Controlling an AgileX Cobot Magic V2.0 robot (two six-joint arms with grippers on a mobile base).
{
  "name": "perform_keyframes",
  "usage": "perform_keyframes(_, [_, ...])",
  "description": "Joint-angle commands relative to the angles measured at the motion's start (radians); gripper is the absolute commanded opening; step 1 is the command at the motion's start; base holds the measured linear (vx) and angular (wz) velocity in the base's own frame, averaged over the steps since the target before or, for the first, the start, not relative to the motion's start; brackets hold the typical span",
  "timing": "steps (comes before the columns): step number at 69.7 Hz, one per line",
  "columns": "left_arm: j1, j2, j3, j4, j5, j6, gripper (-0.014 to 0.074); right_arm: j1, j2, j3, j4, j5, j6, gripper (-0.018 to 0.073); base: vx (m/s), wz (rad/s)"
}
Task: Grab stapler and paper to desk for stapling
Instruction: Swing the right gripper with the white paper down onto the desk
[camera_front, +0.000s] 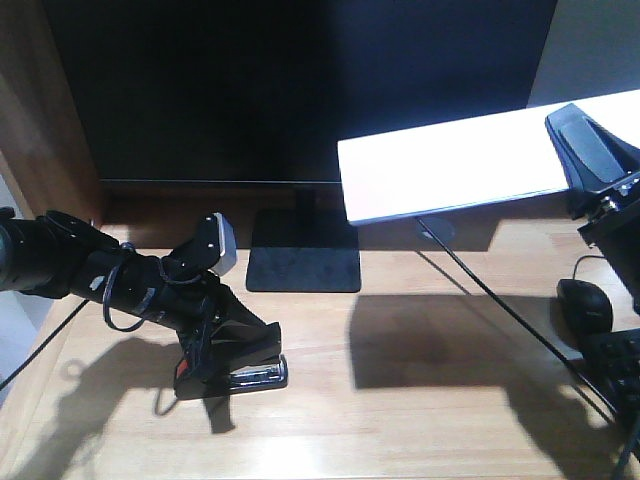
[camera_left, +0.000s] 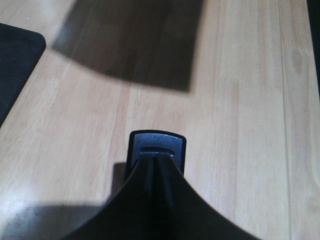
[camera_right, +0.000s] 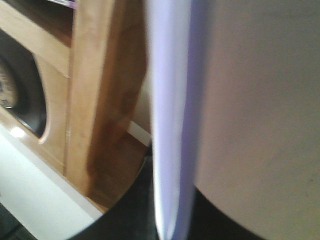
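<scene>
Item one, lower left of the front view: stapler (camera_front: 240, 372) down on the desk (camera_front: 450, 430), clenched in the left gripper (camera_front: 225, 345), seemingly set flat to stand ready for stapling. Item two, upper right: paper (camera_front: 450, 165) held aloft and nearly level above the desk, right gripper (camera_front: 580, 150) clamped on its right edge, probably to spare the sheet creasing until lowered near the stapler

Desk (camera_front: 400, 420) — monitor base (camera_front: 303, 268), stapler (camera_front: 250, 376), mouse (camera_front: 585, 305)
</scene>
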Motion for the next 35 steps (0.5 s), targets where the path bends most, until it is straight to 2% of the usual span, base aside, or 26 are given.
perform_keyframes(1, [-0.004,-0.044,-0.024,-0.049,0.031,0.001,-0.0006,-0.114,0.008,-0.054,-0.171,-0.19,0.115,-0.0003,0.0,0.0])
perform_keyframes(8, [-0.004,-0.044,-0.024,-0.049,0.031,0.001,-0.0006,-0.207,0.02,-0.086,-0.377,-0.19,0.235,-0.0003,0.0,0.0])
perform_keyframes(16, [-0.004,-0.044,-0.024,-0.049,0.031,0.001,-0.0006,-0.267,0.04,-0.112,-0.532,-0.19,0.315,-0.0003,0.0,0.0])
perform_keyframes(35, [-0.004,-0.044,-0.024,-0.049,0.031,0.001,-0.0006,-0.277,0.172,-0.12,-0.802,-0.19,0.36,-0.0003,0.0,0.0])
